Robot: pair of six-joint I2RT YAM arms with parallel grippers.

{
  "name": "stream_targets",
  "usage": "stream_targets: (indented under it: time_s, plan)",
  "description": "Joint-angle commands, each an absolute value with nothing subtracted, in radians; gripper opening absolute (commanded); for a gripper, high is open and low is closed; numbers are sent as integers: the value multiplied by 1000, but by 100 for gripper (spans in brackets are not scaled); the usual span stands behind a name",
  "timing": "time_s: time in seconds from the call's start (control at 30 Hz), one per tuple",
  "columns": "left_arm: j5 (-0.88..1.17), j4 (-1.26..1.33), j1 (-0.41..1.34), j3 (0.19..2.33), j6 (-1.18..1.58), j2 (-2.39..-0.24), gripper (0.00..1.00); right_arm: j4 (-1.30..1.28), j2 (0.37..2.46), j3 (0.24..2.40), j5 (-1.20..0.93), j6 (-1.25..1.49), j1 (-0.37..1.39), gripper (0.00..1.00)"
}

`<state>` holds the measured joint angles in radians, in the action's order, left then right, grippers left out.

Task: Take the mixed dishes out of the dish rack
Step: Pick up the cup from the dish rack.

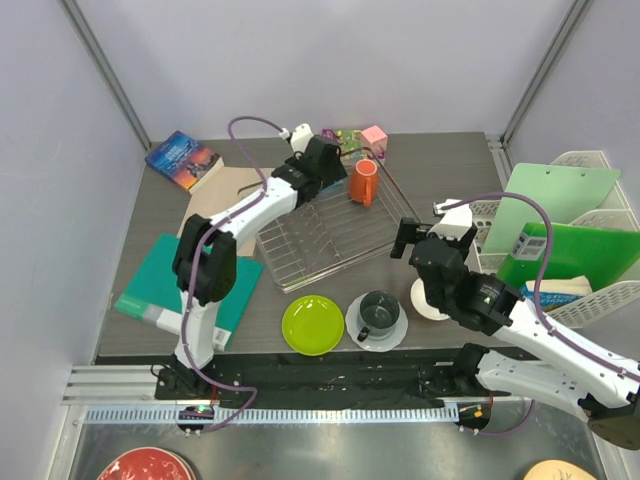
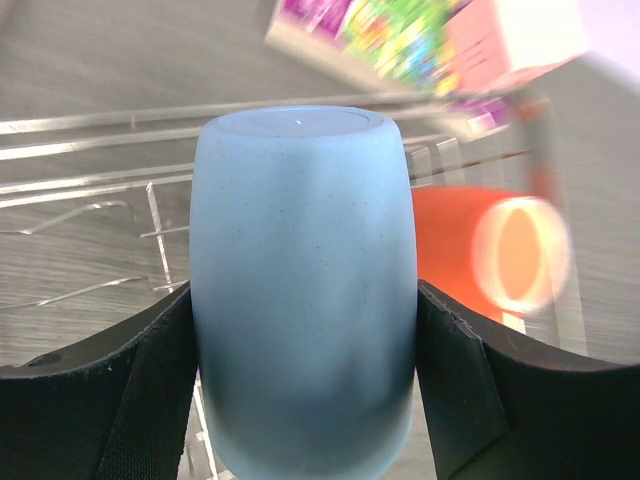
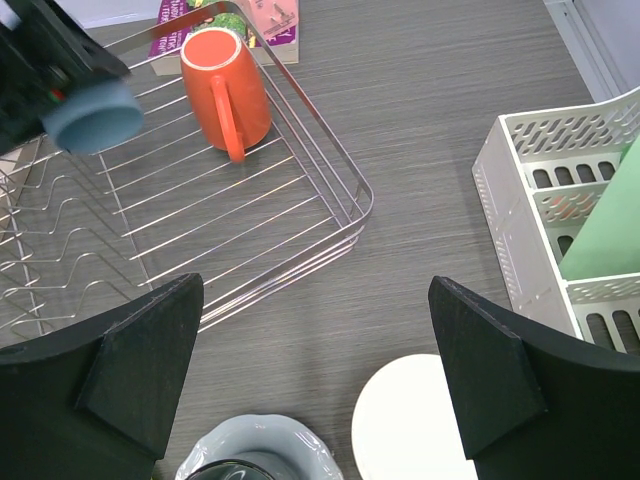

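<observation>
**Blue cup in the left gripper, over the rack**

Got the cup (image 2: 300,250) squeezed in the left gripper (image 2: 305,300), fingers (image 2: 110,400) pressed flat on both sides of it, so closed on the cup and definitely not empty. Held with its far end pointing away from the wrist. Right under and behind it: the wires of the rack (image 2: 100,183). Honestly can't tell about contact with those wires, touching or hanging clear. Just right of the cup and a bit further out: the orange mug (image 2: 470,250), blurry, inside the rack near its far corner. Past the rack rim, up and to the right: a colourful box (image 2: 400,40).

Over at the right gripper (image 3: 315,370): spread wide, nothing between the fingers. Directly below, slightly right of the middle: the bowl (image 3: 410,425), showing white, on the table (image 3: 450,120). Just left of that, also under the gripper: the grey mug (image 3: 222,470) sitting on the pale plate (image 3: 265,445). Ahead and to the left: the near corner of the rack, with the orange mug further up it and the cup beyond at far left. Off to the right: a white basket (image 3: 540,200), well apart from the rack. Further left of the grey mug, seen from the top camera: the lime plate (image 1: 312,324), on the table just outside the rack's near side.
</observation>
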<state>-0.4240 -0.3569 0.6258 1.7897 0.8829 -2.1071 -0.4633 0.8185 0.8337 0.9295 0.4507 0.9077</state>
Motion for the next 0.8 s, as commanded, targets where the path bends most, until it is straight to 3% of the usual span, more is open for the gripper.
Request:
stream_targets:
  time_s: [0.0, 0.1, 0.2, 0.27, 0.33, 0.53, 0.67, 0.77]
  plan:
    - [-451, -275, 624, 1783, 877, -1896, 13, -420, 804, 857, 945, 446, 905, 100]
    - [-411, -247, 630, 1738, 902, -1820, 0, -402, 782, 856, 919, 436, 907, 100]
    - [-251, -165, 627, 1649, 954, -1709, 0, -333, 743, 824, 873, 391, 905, 97]
    - [-82, -115, 621, 1576, 1020, -1631, 0, -249, 709, 779, 847, 367, 905, 86]
    - [36, -83, 608, 1536, 1090, -1591, 0, -181, 638, 726, 761, 344, 905, 82]
    - [368, 93, 600, 1305, 1474, -1493, 0, -34, 561, 681, 620, 282, 904, 80]
    - [414, 160, 612, 1227, 1572, -1444, 0, 53, 561, 667, 525, 242, 905, 71]
    - [390, 155, 623, 1177, 1600, -1398, 0, 138, 572, 632, 457, 229, 905, 72]
